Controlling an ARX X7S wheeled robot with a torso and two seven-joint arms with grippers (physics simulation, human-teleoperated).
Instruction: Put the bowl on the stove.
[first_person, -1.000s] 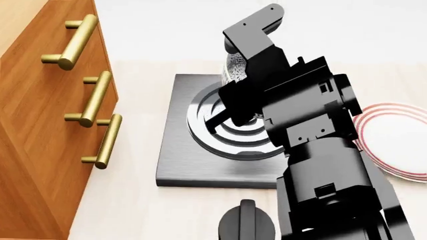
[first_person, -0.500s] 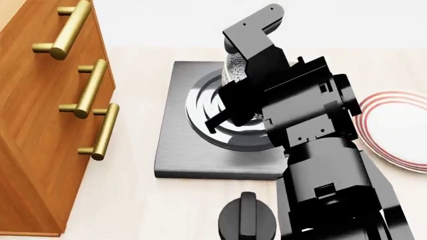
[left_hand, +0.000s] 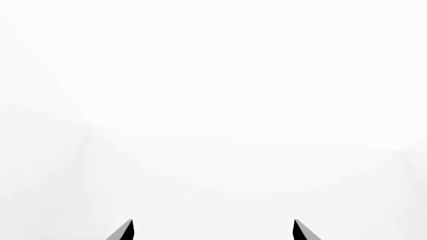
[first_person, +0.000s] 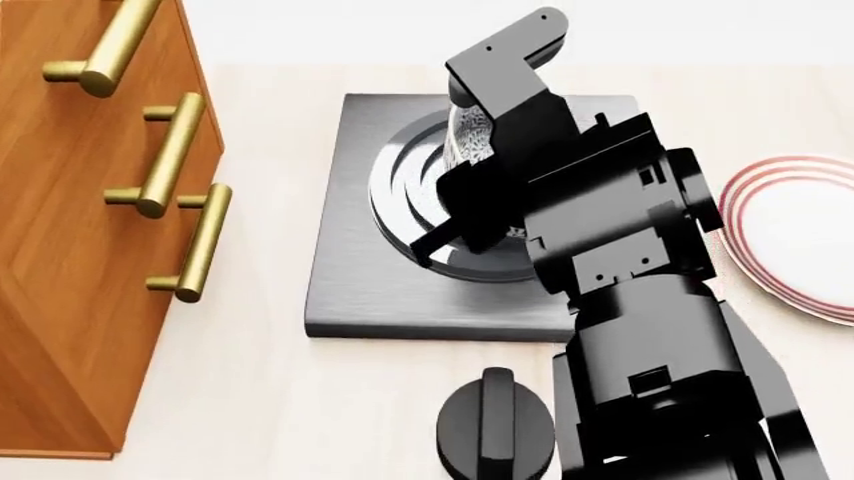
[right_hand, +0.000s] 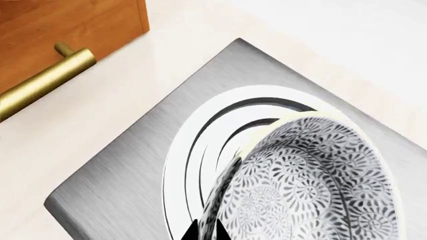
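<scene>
Bowl (right_hand: 313, 185) tipped on its side above the burner rings of the stove (first_person: 360, 280); contact with the rings can't be told. Right gripper (right_hand: 205, 233) has its jaws clamped on the bowl's rim. Stove lies flat on the table (first_person: 267, 400) between wooden drawers (first_person: 80, 250) and plate (first_person: 801, 235). Black knob (first_person: 494, 432) near the front edge. Left gripper (left_hand: 213, 231): jaws apart, holding nothing.

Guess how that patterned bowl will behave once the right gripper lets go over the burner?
The bowl looks rigid, probably ceramic, so it should not flex. It sits tilted in the right gripper above the stove, so it may rock on its round base. The raised rings could leave it unsteady.
</scene>
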